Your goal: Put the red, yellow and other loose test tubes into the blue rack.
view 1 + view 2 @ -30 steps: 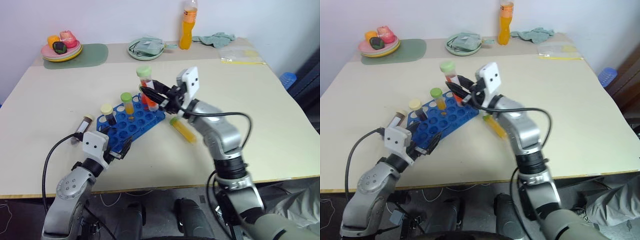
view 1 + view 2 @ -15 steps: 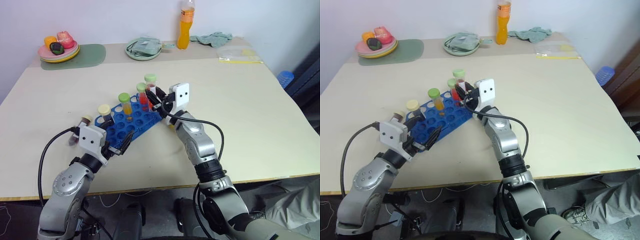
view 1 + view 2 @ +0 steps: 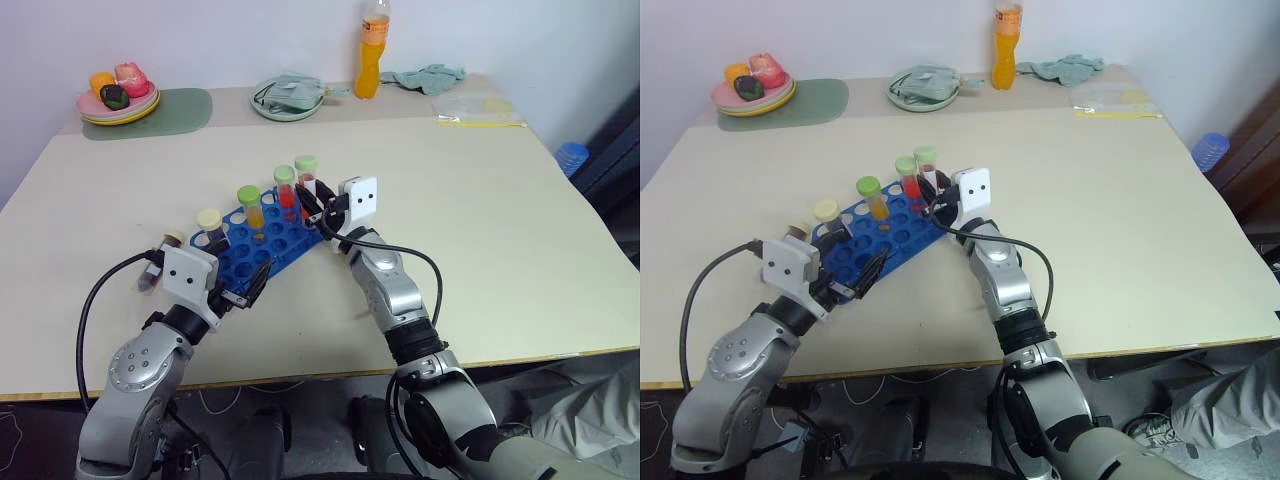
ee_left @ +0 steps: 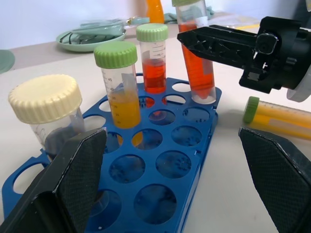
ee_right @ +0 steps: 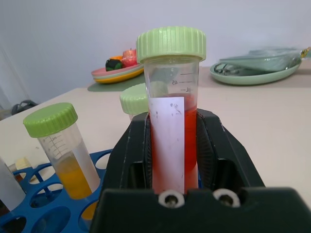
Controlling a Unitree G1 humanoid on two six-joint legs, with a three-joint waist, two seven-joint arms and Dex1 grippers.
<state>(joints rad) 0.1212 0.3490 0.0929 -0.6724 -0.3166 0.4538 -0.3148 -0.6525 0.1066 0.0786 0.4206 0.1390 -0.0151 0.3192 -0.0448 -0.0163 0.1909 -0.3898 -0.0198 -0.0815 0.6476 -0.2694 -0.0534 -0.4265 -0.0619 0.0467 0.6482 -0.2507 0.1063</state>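
The blue rack (image 3: pixel 262 248) lies mid-table holding a cream-capped dark tube (image 3: pixel 209 224), a green-capped yellow tube (image 3: pixel 251 205) and a green-capped red tube (image 3: pixel 286 188). My right gripper (image 3: pixel 312 202) is shut on another green-capped red tube (image 5: pixel 171 121), upright with its lower end in a hole at the rack's far corner (image 4: pixel 201 92). A yellow tube (image 4: pixel 282 121) lies loose on the table beside that corner. A dark brown tube (image 3: pixel 152 268) lies left of the rack. My left gripper (image 4: pixel 170 133) stands open at the rack's near end, holding nothing.
Along the table's far edge are a plate of fruit (image 3: pixel 120 100) on a green mat (image 3: pixel 185 105), a plate with a cloth (image 3: pixel 290 98), an orange bottle (image 3: pixel 373 55), a crumpled cloth (image 3: pixel 430 75) and a plastic bag (image 3: pixel 482 108).
My right gripper has come down with the red tube from above the rack into its far corner hole. The left gripper has kept its place.
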